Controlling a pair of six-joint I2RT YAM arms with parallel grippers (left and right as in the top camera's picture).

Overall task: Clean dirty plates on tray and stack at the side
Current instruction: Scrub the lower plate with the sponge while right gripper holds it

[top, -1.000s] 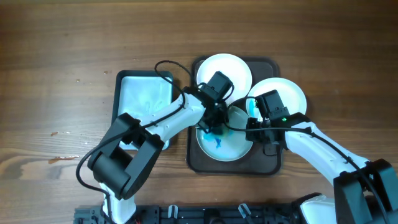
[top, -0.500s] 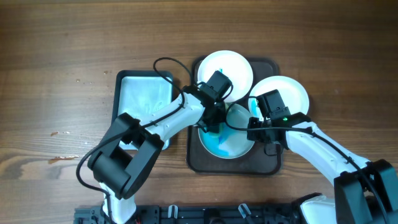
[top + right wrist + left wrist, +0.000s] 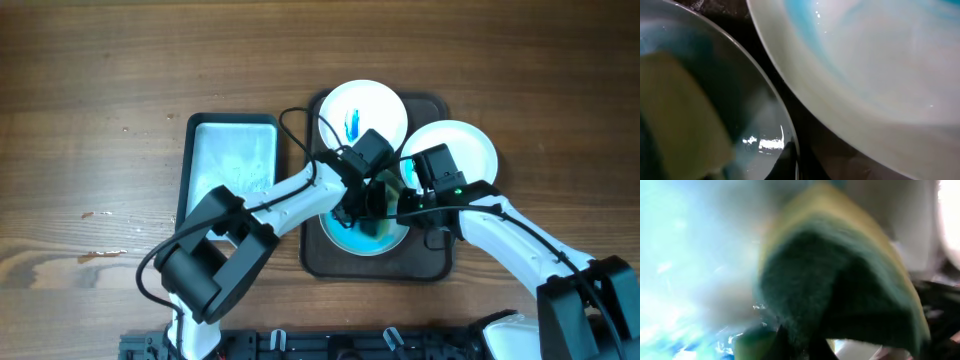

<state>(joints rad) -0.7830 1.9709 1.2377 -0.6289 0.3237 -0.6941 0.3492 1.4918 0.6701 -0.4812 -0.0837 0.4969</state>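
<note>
The dark tray (image 3: 315, 260) holds three white plates. The far plate (image 3: 362, 112) has a blue smear. The right plate (image 3: 455, 150) overhangs the tray's right rim and shows faint blue streaks in the right wrist view (image 3: 865, 60). My left gripper (image 3: 368, 205) is shut on a yellow-green sponge (image 3: 840, 290) and presses it on the front plate (image 3: 355, 238), which is smeared blue (image 3: 680, 255). My right gripper (image 3: 402, 210) is shut on that plate's right rim (image 3: 765, 100); its finger (image 3: 790, 160) sits on the edge.
A smaller black-rimmed tray (image 3: 230, 160) with a pale mint interior lies left of the dark tray. The left arm's cable loops over the gap between the trays. Bare wooden table lies around them.
My left gripper has moved right and toward the front across the front plate with the sponge, uncovering the far plate's blue smear. The right gripper has held still on the rim.
</note>
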